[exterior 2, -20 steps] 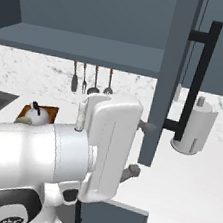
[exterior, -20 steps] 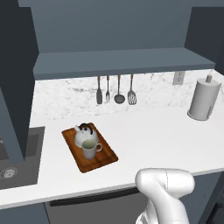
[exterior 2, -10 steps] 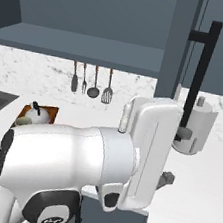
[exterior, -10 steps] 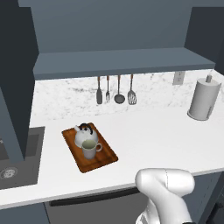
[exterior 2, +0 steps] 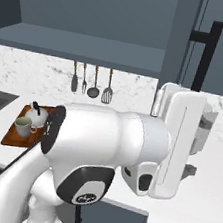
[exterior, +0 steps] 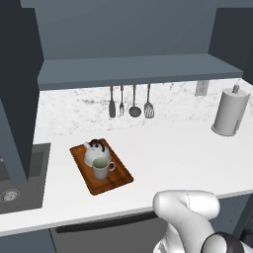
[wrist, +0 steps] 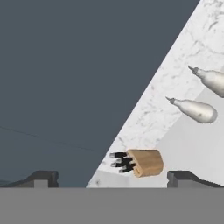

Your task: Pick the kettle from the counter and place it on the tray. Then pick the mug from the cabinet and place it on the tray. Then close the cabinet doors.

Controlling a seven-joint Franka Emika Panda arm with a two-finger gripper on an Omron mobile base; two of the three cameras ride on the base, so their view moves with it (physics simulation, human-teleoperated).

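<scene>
The silvery kettle (exterior: pixel 94 151) (exterior 2: pixel 36 114) and the beige mug (exterior: pixel 101 169) (exterior 2: pixel 23 126) both stand on the reddish-brown tray (exterior: pixel 117 182) (exterior 2: pixel 8 138), the mug just in front of the kettle. The tray lies on the marble counter (exterior: pixel 178 153). Above, the cabinet (exterior: pixel 133 69) stands open, with its left door (exterior: pixel 17 99) and its right door (exterior 2: pixel 182 43) swung out. My gripper (exterior 2: pixel 197 149) (wrist: pixel 113 178) is open and empty. It is level with the right door, and the neighbouring wall cabinet's flat blue face (wrist: pixel 65 87) is close in front of it.
A grey paper-towel roll (exterior: pixel 230 112) stands at the counter's right end. Four utensils (exterior: pixel 130 102) hang on the backsplash. A sink (exterior: pixel 17 178) is set in at the left. A knife block (wrist: pixel 144 162) and two bottles (wrist: pixel 194 109) sit past the neighbouring wall cabinet's edge.
The arm has swung to the right, carrying the hand across the right base view toward the right cabinet door. The kettle, mug and tray have not moved.
</scene>
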